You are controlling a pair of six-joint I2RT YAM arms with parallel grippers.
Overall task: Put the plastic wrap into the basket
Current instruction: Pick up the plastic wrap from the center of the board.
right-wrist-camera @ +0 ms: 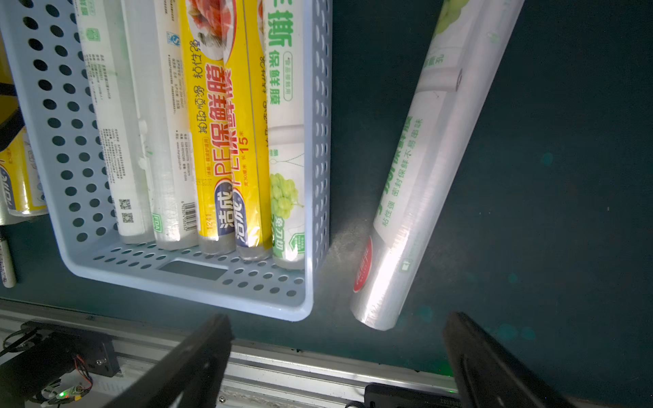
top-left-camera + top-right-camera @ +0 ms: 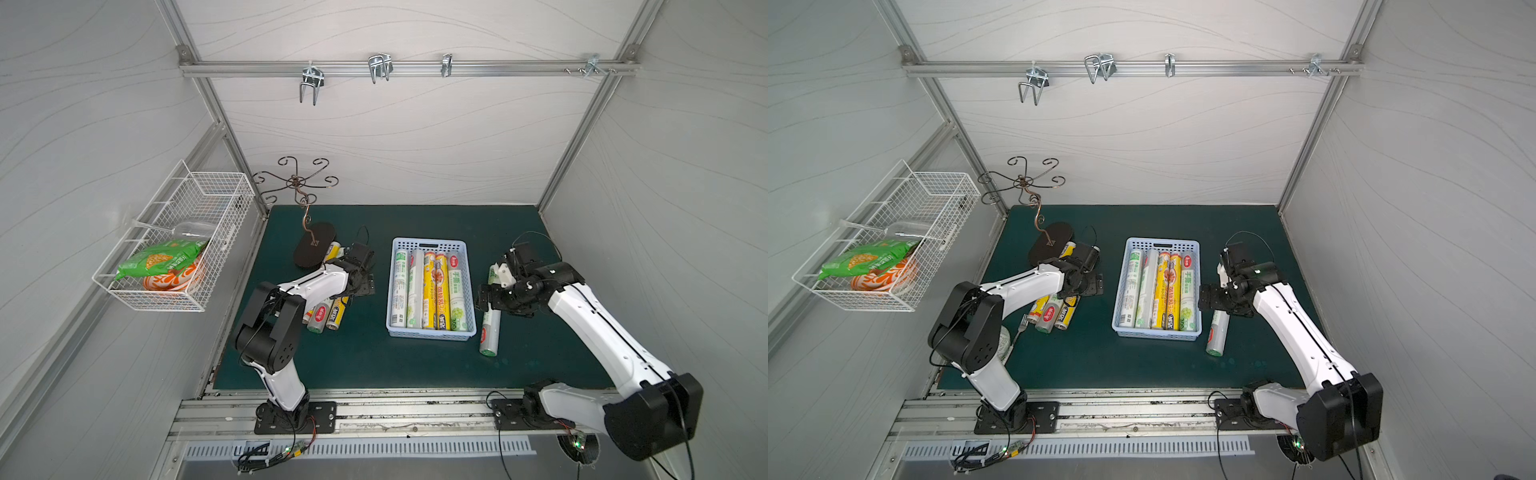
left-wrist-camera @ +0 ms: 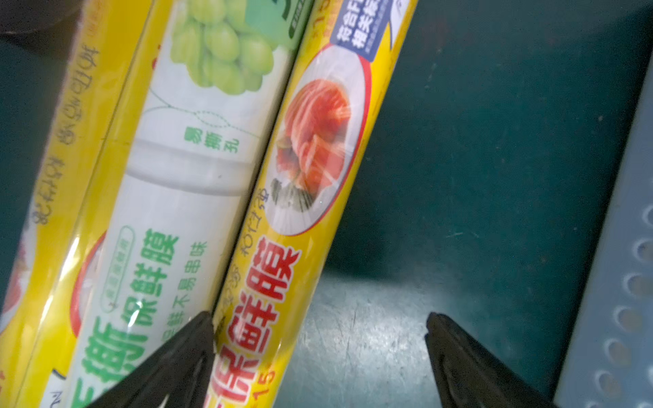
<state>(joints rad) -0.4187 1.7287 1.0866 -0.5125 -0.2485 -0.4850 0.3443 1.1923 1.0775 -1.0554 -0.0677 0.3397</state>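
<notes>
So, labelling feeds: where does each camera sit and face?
Top view: overhead front, looking down at basket and mat; left arm, right arm show.
Top view: same head, same aim, same content, basket included.
Left wrist: on left arm, faces down at yellow roll inside open left gripper.
Right wrist: on right arm, faces basket corner and white roll past open right gripper.
Shared: all four show the basket.

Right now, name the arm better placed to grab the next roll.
Left, probably: the left gripper stands open astride a yellow roll. The right gripper, open too, looks higher above the white roll.
</notes>
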